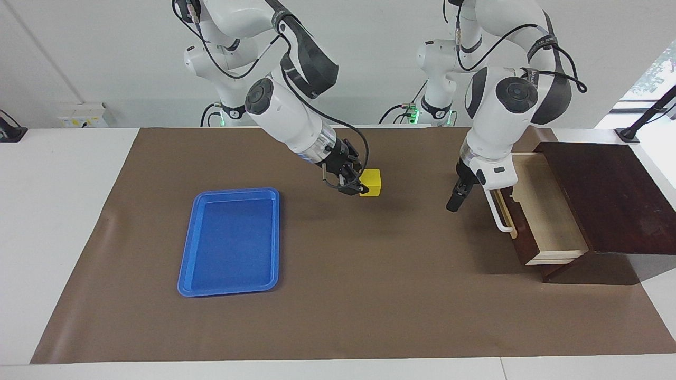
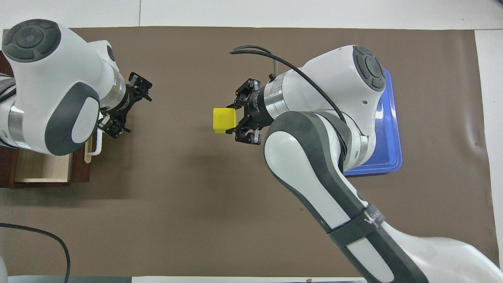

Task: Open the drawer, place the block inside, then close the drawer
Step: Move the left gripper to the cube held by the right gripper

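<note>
Between the right gripper's (image 1: pixel 360 188) clamped fingers, the block (image 1: pixel 371 182); left gripper (image 1: pixel 454 203) spread wide.

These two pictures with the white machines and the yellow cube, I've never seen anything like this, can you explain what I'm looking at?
Two white robot arms work at a table covered by a brown mat. One picture faces the robots from across the table; the other looks down from above them. The right gripper is shut on the yellow block. The left gripper is open, in the air beside the white handle of the drawer, which is pulled out of its dark wooden box. A blue tray lies toward the right arm's end.
</note>
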Controlling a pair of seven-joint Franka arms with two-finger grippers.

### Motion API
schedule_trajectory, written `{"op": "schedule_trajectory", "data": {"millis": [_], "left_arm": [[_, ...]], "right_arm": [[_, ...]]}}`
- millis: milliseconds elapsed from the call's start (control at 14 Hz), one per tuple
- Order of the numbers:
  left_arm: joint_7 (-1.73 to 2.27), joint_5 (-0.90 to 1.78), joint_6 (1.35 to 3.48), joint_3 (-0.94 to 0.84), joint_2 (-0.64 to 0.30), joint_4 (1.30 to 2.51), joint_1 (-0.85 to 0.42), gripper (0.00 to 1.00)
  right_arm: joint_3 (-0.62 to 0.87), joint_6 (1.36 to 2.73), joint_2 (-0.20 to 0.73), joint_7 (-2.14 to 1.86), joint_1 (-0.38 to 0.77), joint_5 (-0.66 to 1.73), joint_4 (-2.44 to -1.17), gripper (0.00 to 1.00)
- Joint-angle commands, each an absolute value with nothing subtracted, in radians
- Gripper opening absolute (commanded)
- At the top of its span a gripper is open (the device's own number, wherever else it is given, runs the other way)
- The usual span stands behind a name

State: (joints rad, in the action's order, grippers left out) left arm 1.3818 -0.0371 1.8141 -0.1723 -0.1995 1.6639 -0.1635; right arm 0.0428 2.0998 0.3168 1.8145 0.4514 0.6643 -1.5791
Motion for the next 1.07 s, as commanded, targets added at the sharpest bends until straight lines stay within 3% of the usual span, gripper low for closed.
{"op": "schedule_trajectory", "data": {"millis": [0, 358, 860, 932, 1003], "left_arm": [[1.766, -0.02, 1.834, -0.16, -0.207, 1.652, -0.25, 1.0], [2.014, 0.034, 1.859, -0.16, -0.216, 1.612, -0.406, 1.0], [2.077, 0.034, 1.864, -0.16, -0.222, 1.585, -0.451, 1.0], [2.083, 0.035, 1.867, -0.16, -0.222, 1.585, -0.451, 0.92], [2.088, 0.035, 1.87, -0.16, -0.222, 1.586, -0.451, 0.73]], "right_arm": [[0.049, 2.077, 0.325, 1.821, 0.448, 0.689, -1.557, 0.0], [0.049, 2.077, 0.327, 1.821, 0.457, 0.689, -1.546, 0.0], [0.049, 2.077, 0.327, 1.821, 0.459, 0.69, -1.545, 0.0], [0.049, 2.077, 0.327, 1.821, 0.459, 0.689, -1.545, 0.0], [0.049, 2.077, 0.327, 1.821, 0.459, 0.69, -1.545, 0.0]]}}
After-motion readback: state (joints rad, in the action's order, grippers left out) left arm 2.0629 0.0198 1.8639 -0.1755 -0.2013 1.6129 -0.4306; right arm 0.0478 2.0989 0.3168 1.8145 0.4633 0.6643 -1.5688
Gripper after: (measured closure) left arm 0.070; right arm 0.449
